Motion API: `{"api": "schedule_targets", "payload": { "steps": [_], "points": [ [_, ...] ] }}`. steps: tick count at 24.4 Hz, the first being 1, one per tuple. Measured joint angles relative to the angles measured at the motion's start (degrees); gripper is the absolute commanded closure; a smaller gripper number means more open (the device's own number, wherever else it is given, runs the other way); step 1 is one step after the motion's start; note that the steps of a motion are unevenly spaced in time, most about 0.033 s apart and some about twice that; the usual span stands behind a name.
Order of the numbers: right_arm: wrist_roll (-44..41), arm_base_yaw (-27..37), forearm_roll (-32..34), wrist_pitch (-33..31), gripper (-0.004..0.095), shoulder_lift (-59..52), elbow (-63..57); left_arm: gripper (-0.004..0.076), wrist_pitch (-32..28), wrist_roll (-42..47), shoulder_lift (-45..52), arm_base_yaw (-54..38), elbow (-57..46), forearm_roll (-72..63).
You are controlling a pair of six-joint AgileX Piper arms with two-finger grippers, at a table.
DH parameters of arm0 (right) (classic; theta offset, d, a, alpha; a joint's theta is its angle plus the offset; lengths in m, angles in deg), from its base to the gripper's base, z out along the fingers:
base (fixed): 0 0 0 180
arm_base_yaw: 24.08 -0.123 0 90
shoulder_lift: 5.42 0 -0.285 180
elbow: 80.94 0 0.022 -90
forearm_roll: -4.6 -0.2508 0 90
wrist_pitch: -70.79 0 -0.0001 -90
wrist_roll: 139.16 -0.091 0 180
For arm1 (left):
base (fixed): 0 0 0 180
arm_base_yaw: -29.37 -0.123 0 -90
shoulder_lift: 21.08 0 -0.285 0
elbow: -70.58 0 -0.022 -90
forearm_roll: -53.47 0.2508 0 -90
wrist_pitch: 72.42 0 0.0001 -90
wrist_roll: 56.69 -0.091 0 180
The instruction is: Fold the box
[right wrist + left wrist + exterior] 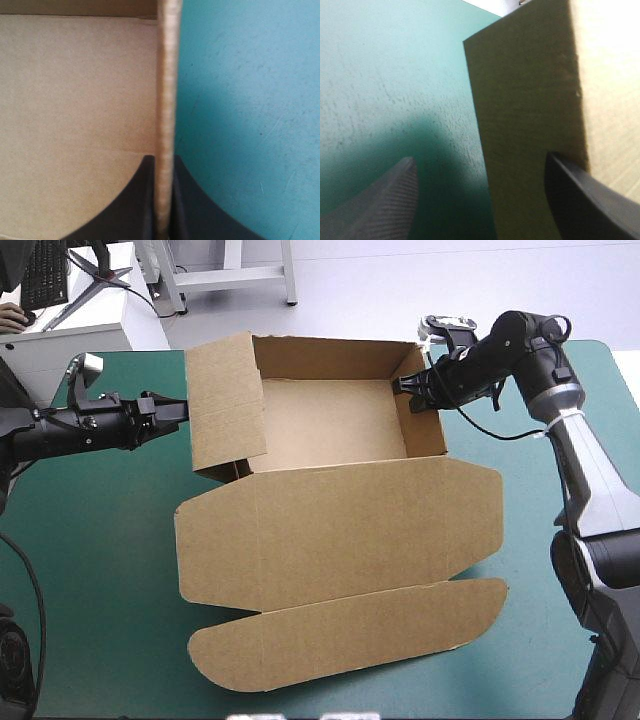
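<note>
The right pincer (405, 388) clamps the box (330, 425) wall; left pincer (180, 410) open at the opposite wall (contact unclear).

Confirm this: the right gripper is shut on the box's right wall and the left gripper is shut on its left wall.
Wrong on the left gripper: the left wrist view shows its fingers standing apart, open, with the edge of the box at its left wall between them. The right gripper is shut on the right wall.

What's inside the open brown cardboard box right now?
The brown cardboard box holds only bare floor, plus one black finger of the right gripper pinching its right wall. Its left flap leans outward, leaving the floor in view.
</note>
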Motion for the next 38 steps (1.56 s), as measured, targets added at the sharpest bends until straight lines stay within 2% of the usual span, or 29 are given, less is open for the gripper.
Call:
{"api": "schedule_targets", "payload": {
  "steps": [6, 14, 29, 33, 38],
  "points": [
    [-1.05, -1.85, 0.04, 1.52, 0.0918, 2.06, 0.0, 0.0218, 0.14, 0.0, 2.57, 0.75, 0.0, 0.07],
    [-1.49, -7.45, 0.07, 6.06, 0.0916, 3.83, 0.0, 0.0218, 0.67, 0.0, 3.21, 3.43, 0.0, 2.97],
    [-9.96, -15.51, 11.8, 10.02, 0.0908, 3.83, 0.0, 0.0232, 0.62, 3.15, 3.21, 5.28, 0.0, 17.1],
    [-11.42, -17.01, 13.46, 10.07, 0.0908, 3.83, 0.0, 0.0239, -0.06, 7.07, 3.21, 9.04, 0.0, 25.37],
    [-13.97, -17.12, 12.98, 9.89, 0.0908, 3.83, 0.0, 0.0241, -3.48, 11.58, 3.21, 10.38, 0.0, 28.4]
  ]
}}
